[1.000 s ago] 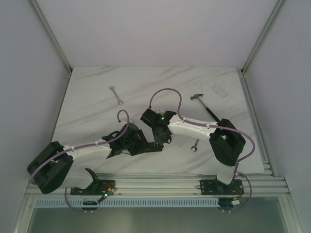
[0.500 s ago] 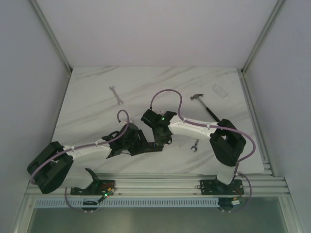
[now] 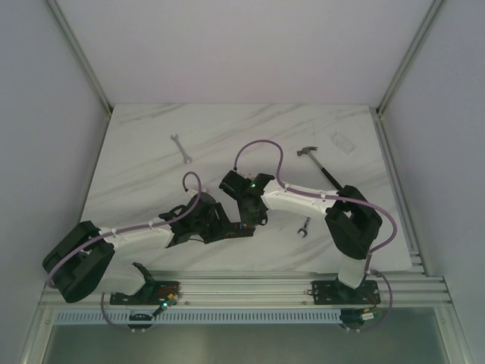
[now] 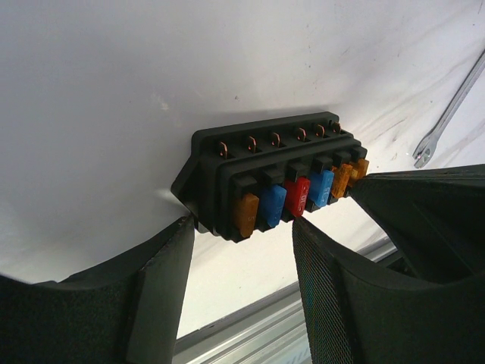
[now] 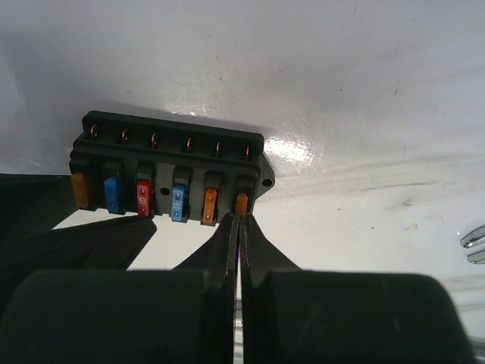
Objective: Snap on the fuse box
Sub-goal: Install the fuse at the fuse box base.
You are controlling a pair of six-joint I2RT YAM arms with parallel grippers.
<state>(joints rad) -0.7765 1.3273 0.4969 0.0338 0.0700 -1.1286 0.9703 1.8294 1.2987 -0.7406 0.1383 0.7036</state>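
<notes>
The fuse box (image 4: 273, 174) is a black block with a row of orange, blue and red fuses, lying on the white table. It also shows in the right wrist view (image 5: 170, 163). In the top view it shows partly between the two grippers. My left gripper (image 4: 242, 254) is open, its tips at the box's near side, one finger (image 4: 163, 280) by the left end. My right gripper (image 5: 239, 221) is shut, its tips touching the orange fuse (image 5: 242, 203) at the box's right end. In the top view, the left gripper (image 3: 229, 228) and the right gripper (image 3: 247, 221) meet at mid-table.
One wrench (image 3: 180, 148) lies at the back left. A second wrench (image 3: 304, 227) lies right of the grippers and shows in the left wrist view (image 4: 447, 117). A hammer (image 3: 318, 163) and a small clear plastic piece (image 3: 342, 142) lie at the back right. The aluminium rail (image 3: 250, 284) runs along the near edge.
</notes>
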